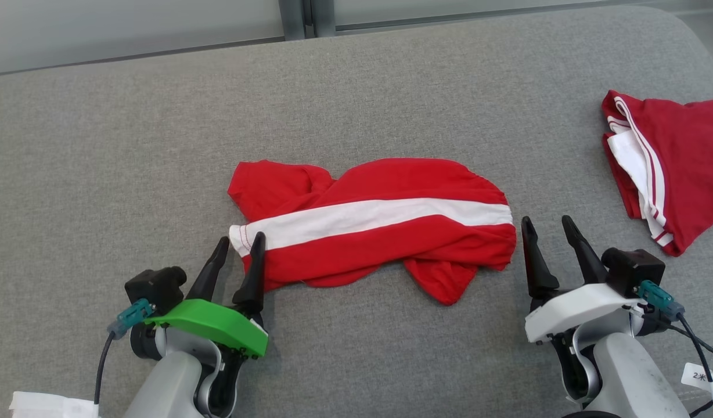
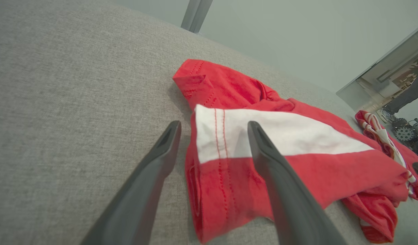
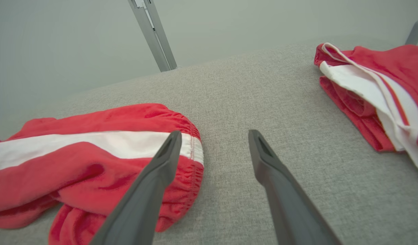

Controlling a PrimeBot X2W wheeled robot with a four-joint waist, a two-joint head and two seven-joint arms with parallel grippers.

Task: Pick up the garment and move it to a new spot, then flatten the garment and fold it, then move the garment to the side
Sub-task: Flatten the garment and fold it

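A red garment with a broad white stripe (image 1: 380, 226) lies crumpled across the middle of the grey cushion (image 1: 356, 93). My left gripper (image 1: 240, 239) is open at its left hem, one finger over the cloth and one beside it; in the left wrist view the garment (image 2: 290, 160) spreads away from the fingers (image 2: 263, 149). My right gripper (image 1: 547, 223) stands open just right of the gathered waistband end (image 3: 192, 149), holding nothing.
A second red and white garment (image 1: 664, 162) lies bunched at the cushion's right edge, and it shows again as a folded heap (image 3: 375, 92) in the right wrist view. Bare grey fabric lies in front and to the left. A pale wall with a metal post (image 1: 292, 17) runs behind.
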